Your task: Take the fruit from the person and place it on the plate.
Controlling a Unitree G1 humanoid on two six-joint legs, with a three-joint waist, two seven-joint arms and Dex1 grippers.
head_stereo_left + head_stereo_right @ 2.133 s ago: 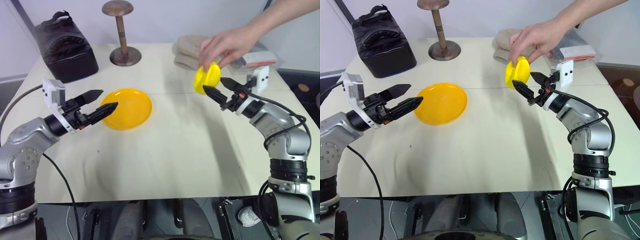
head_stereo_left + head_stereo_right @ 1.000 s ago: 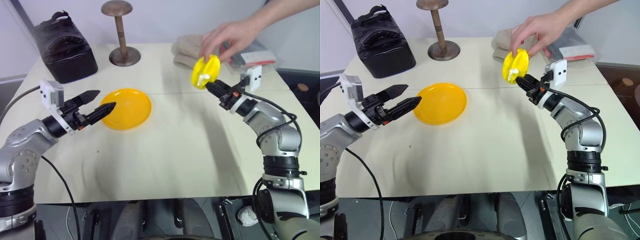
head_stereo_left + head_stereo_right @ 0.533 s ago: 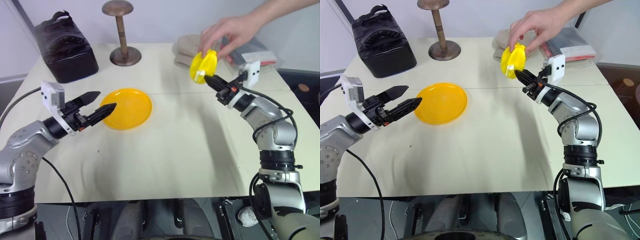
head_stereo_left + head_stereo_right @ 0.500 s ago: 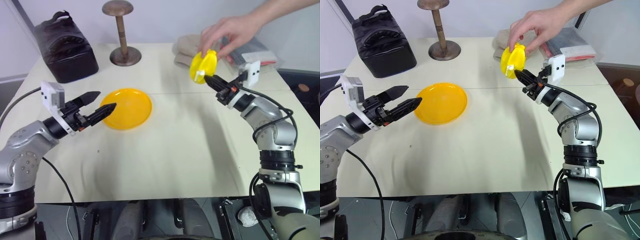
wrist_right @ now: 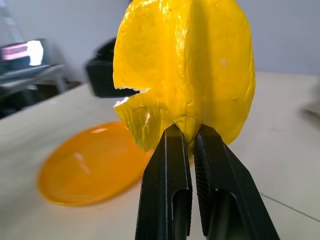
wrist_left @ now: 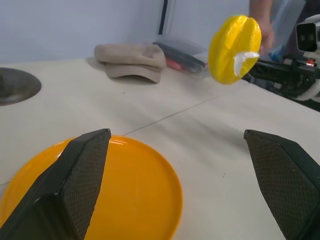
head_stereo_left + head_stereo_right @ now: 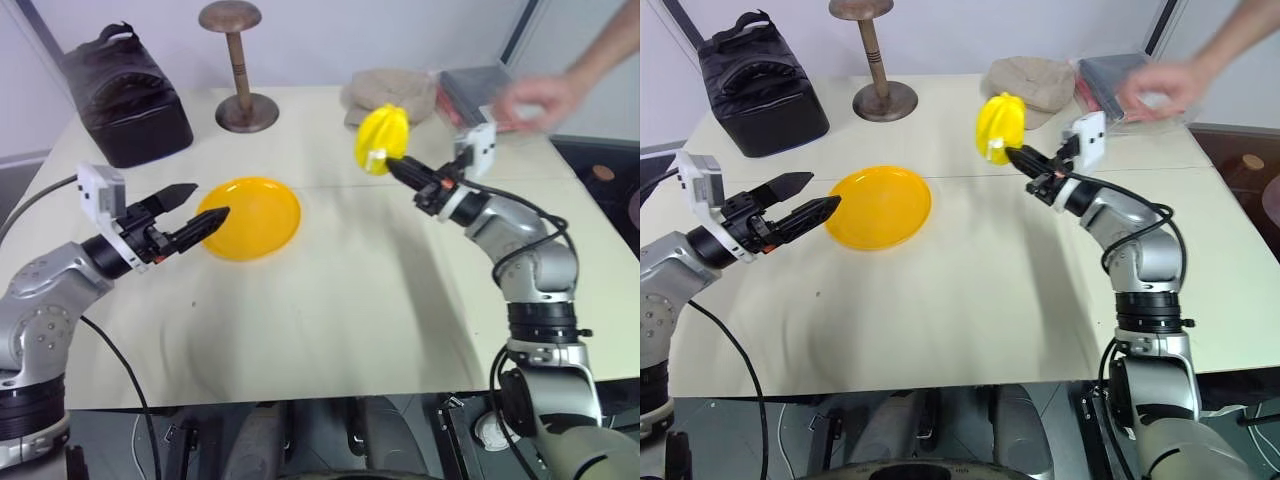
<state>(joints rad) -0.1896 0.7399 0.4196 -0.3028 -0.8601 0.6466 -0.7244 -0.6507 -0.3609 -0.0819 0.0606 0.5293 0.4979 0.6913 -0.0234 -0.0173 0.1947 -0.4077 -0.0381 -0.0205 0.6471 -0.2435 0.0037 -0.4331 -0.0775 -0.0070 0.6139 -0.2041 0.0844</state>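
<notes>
Now up in the air over the table [image 7: 330, 330]: the fruit [image 7: 381, 138], bright yellow and ridged, pinched by one lobe between the shut fingers of the right gripper [image 7: 392, 166]. Seen close in the right wrist view as the fruit [image 5: 187, 70] standing above two black fingers [image 5: 167, 190] pressed onto its lower ridge, a torn flap of yellow skin hanging beside them. Held above the far middle of the table, nearer the far edge than the front one, clear of the surface.

Off the fruit and apart from it: the person's hand [image 7: 535, 100], blurred, over the far right corner, near a clear packet [image 7: 478, 82] lying there.

Flat on the table left of centre: the plate [image 7: 250, 216], round, orange-yellow, nothing on it. Just beside its left rim: the left gripper [image 7: 196, 212], level, jaws spread apart, gripping nothing; its two fingers [image 6: 75, 190] framing the plate in the left wrist view.

Along the far edge: a black bag [image 7: 125, 92] at the left corner, a brown wooden stand [image 7: 238, 68] beside it, a beige cap [image 7: 392, 92] behind the fruit.
</notes>
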